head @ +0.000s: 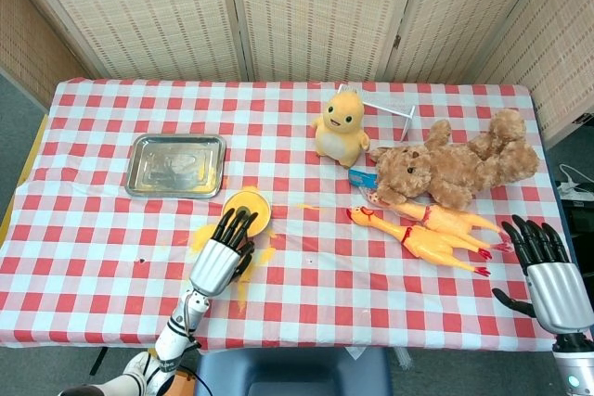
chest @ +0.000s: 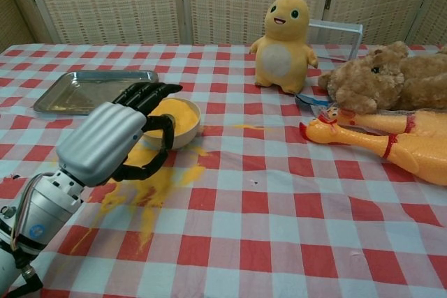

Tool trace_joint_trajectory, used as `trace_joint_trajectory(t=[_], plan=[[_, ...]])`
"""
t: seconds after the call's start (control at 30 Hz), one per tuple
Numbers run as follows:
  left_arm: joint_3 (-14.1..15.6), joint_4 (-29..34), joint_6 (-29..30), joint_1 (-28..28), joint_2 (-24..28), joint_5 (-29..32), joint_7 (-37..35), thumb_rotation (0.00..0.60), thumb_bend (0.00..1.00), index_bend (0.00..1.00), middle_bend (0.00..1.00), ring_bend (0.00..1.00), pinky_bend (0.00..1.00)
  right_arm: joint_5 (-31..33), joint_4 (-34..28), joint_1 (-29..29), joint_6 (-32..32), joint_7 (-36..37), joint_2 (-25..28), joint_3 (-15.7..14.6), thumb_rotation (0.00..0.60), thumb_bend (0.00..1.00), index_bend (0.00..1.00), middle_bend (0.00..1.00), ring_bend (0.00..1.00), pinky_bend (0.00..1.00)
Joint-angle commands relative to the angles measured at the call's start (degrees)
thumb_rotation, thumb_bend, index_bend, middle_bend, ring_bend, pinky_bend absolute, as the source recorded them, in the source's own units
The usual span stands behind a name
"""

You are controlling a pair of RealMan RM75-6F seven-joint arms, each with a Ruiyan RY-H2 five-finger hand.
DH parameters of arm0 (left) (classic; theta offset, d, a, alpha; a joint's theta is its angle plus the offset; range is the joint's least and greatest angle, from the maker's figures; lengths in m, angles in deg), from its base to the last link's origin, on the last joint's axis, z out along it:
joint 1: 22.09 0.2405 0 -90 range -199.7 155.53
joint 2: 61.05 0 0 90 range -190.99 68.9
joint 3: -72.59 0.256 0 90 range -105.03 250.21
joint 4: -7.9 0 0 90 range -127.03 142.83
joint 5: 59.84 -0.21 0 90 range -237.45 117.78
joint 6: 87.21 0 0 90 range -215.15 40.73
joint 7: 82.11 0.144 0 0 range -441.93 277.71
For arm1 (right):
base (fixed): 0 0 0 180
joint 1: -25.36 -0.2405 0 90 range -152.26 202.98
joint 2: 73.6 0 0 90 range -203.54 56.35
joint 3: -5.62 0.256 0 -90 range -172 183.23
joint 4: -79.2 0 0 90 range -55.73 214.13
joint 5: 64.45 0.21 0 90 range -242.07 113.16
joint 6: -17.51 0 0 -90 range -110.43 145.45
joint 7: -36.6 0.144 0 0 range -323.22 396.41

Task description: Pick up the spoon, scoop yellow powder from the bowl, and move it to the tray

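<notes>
Care matters here: we hover our empty, loosely spread left robot hand (chest: 119, 134) beside the bowl (chest: 183, 119), unable to see the spoon.

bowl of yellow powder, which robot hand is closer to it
Left. The left robot hand sits just in front of the bowl, fingertips at its rim. The right robot hand is far off at the table's right edge.

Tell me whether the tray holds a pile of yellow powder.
No. The tray shows bare metal; powder sits in the bowl and spilled on the cloth.
</notes>
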Motion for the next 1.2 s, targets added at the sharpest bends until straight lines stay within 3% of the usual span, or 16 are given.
trace_joint_trajectory(t=[0.03,0.43,1.2], plan=[[0.0,0.1,0.0,0.0,0.1,0.0,0.0,0.600,0.44,0.55,0.05,0.00,0.03,0.0,0.0,0.0,-0.1,0.0,0.0,0.0,0.600,0.02,0.00,0.00,0.00,0.00],[0.2,0.9,0.8,0.2,0.6,-0.3,0.5,0.600,0.44,0.49,0.05,0.00,0.03,0.1,0.0,0.0,0.1,-0.3,-0.1,0.0,0.600,0.02,0.00,0.00,0.00,0.00],[-0.6,0.6,2.2,1.1,1.3,0.6,0.0,0.600,0.45,0.50,0.05,0.00,0.03,0.4,-0.1,-0.1,0.5,-0.8,-0.2,0.0,0.600,0.02,0.00,0.00,0.00,0.00]])
